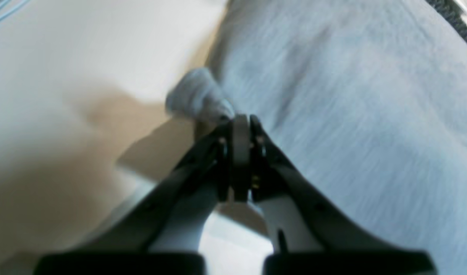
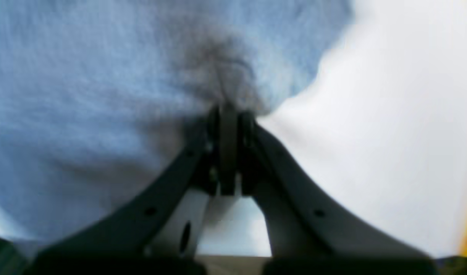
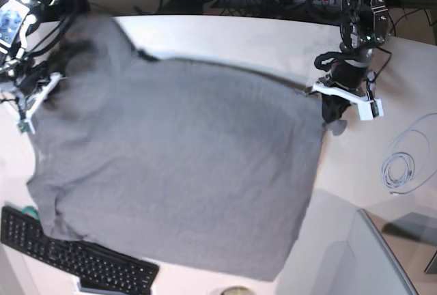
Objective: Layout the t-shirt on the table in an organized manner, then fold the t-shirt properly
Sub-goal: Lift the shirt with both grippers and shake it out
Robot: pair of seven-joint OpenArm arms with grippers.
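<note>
- Shirt (image 3: 177, 165) hangs stretched over the table (image 3: 232, 35), its hem draped on the keyboard (image 3: 75, 257) at 7 o'clock
- Left gripper (image 1: 241, 120) is clamped on a corner at 3 o'clock; right gripper (image 2: 227, 110) pinches bunched cloth at 9 o'clock
- Either thin pinch could slip under tension, dropping one side
- Dragging may snag the keyboard

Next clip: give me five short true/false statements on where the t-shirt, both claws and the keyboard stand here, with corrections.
1. The left claw is shut on the t-shirt. True.
2. The right claw hangs open above the cloth. False: it is shut on the shirt.
3. The t-shirt is folded into a small square. False: it is spread wide between the two claws.
4. A black keyboard lies at the shirt's near edge in the base view. True.
5. A coiled white cable lies on the shirt. False: it lies on the table, beside the shirt.
</note>
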